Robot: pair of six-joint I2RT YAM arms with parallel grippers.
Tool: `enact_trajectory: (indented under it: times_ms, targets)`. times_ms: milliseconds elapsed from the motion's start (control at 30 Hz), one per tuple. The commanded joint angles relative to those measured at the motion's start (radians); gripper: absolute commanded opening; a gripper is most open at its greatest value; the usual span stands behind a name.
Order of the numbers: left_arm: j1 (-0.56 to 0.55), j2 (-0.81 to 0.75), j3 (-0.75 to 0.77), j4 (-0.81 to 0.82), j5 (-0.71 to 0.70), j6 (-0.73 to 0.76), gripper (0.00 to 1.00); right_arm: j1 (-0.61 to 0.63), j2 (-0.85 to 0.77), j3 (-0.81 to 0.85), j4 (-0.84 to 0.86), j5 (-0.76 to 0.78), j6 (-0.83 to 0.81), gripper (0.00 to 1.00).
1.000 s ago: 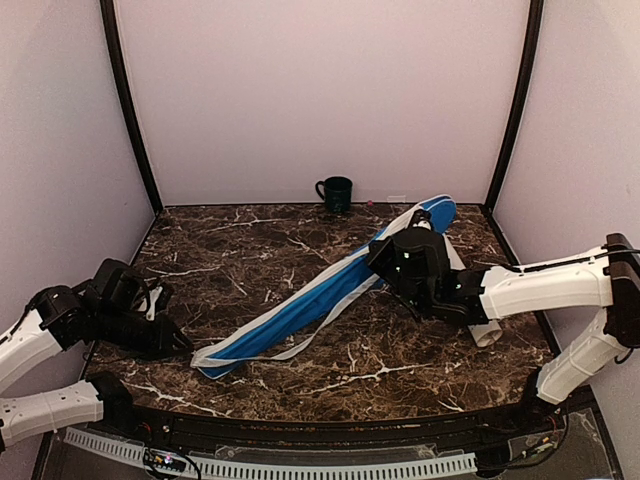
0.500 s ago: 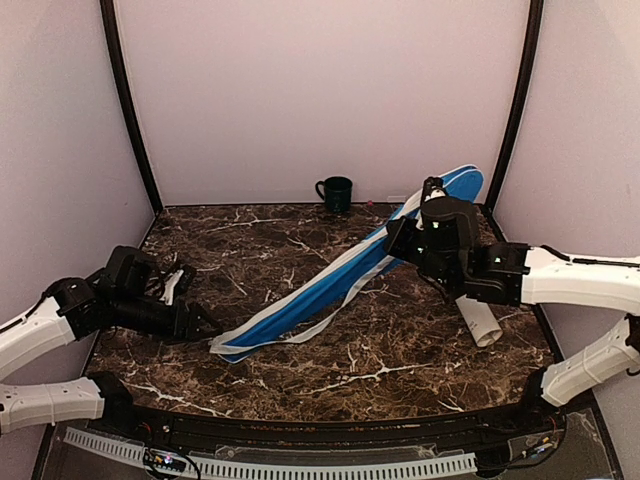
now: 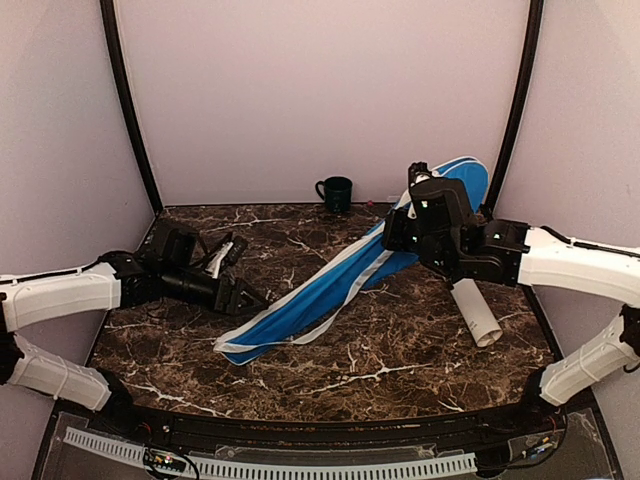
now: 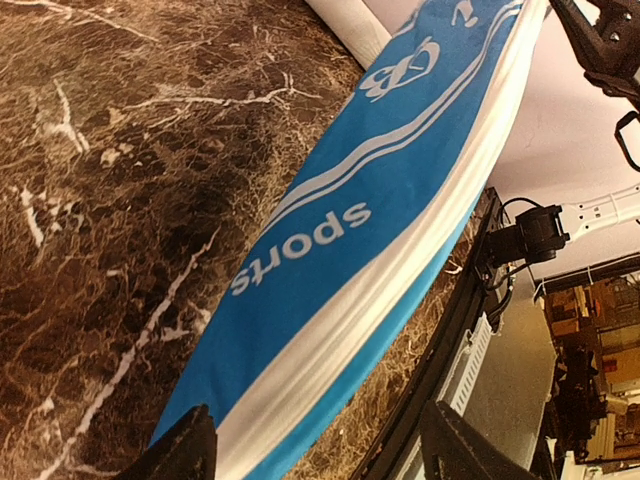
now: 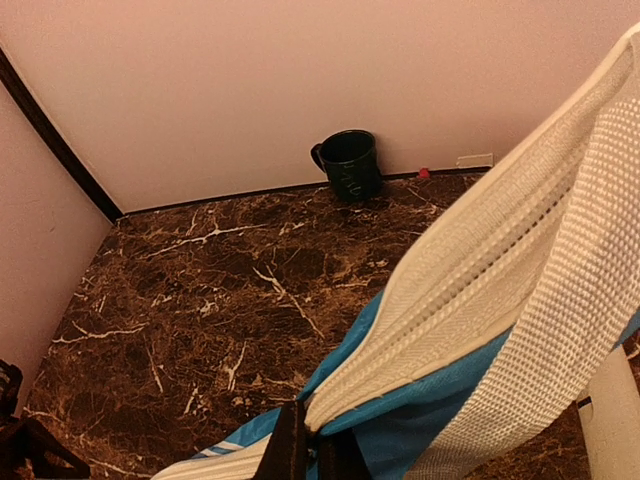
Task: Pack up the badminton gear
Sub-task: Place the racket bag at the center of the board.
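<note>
A dark green mug (image 3: 335,193) is standing upright at the back of a brown, white-veined marble tabletop (image 3: 250,250), close against a pale lilac wall (image 3: 320,90), its handle pointing left in the overhead view. A tiny red object (image 5: 423,174) is lying just right of it. Black posts (image 3: 128,110) are framing the back corners.

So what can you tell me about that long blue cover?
The cover is long, racket-shaped blue fabric with white edging, stripes and the word "sports". Its narrow end rests on the marble table by the open left pincer; the right pincer, shut on the white ribbed edge, holds the wide end up.
</note>
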Motion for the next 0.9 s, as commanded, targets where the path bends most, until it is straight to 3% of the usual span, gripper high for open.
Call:
enact_trajectory:
  times_ms: [0,167,433,600,700,867]
  targets:
    - [-0.015,0.047,0.037,0.081,0.012,0.084,0.73,-0.010,0.039,0.063,0.003,-0.039,-0.058,0.00]
    - [-0.053,0.105,0.048,0.106,0.010,0.103,0.75,-0.032,0.099,0.064,0.087,-0.149,-0.075,0.00]
    - [-0.080,0.095,0.008,0.181,0.075,0.075,0.57,-0.144,0.194,-0.028,0.415,-0.642,-0.173,0.00]
    - [-0.106,0.093,-0.030,0.260,0.118,0.035,0.57,-0.232,0.258,-0.087,0.524,-0.865,-0.172,0.00]
    - [-0.139,0.105,-0.032,0.297,0.135,0.020,0.57,-0.291,0.258,-0.143,0.566,-0.912,-0.150,0.00]
    - [-0.173,0.123,-0.034,0.350,0.123,-0.007,0.59,-0.337,0.252,-0.214,0.508,-0.845,-0.143,0.00]
